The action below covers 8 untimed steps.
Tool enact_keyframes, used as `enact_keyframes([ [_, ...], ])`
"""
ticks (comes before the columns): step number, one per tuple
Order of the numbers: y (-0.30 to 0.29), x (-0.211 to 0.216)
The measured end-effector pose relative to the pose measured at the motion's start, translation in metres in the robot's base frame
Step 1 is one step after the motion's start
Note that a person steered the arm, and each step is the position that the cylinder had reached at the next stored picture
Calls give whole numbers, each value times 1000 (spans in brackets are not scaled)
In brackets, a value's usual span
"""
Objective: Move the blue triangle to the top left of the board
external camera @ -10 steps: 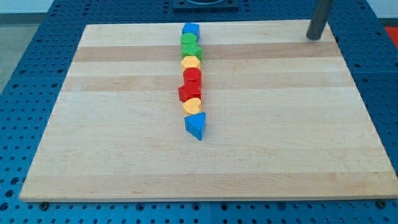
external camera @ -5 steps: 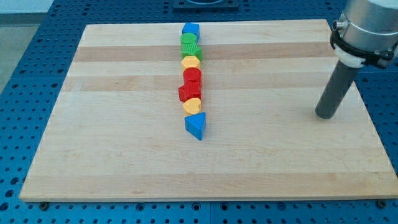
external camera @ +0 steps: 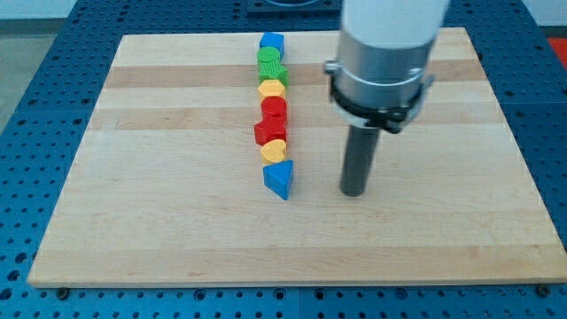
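Near end of block column: blue triangle (external camera: 278, 179), touching a yellow block (external camera: 275, 150)
Right of triangle: my tip (external camera: 354, 192), apart from it
Claw: none, bare rod
Surface: wooden board (external camera: 159, 204)

My tip (external camera: 354, 192) is dark grey. The triangle (external camera: 279, 179) beside it is blue. The board (external camera: 177, 204) is pale striped wood.

i can't read any text, label, brand, number or sign from here. the pale wooden board (external camera: 177, 221), the blue perforated table (external camera: 27, 133) under it, the coloured blocks in their column and the grey and white arm body above my tip (external camera: 353, 192) all show plain, unmarked surfaces.
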<state>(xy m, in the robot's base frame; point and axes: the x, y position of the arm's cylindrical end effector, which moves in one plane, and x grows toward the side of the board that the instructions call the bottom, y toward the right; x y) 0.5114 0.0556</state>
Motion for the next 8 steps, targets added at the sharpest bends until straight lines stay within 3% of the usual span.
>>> enact_keyframes([
  [4, -141, 0],
  [8, -147, -33],
])
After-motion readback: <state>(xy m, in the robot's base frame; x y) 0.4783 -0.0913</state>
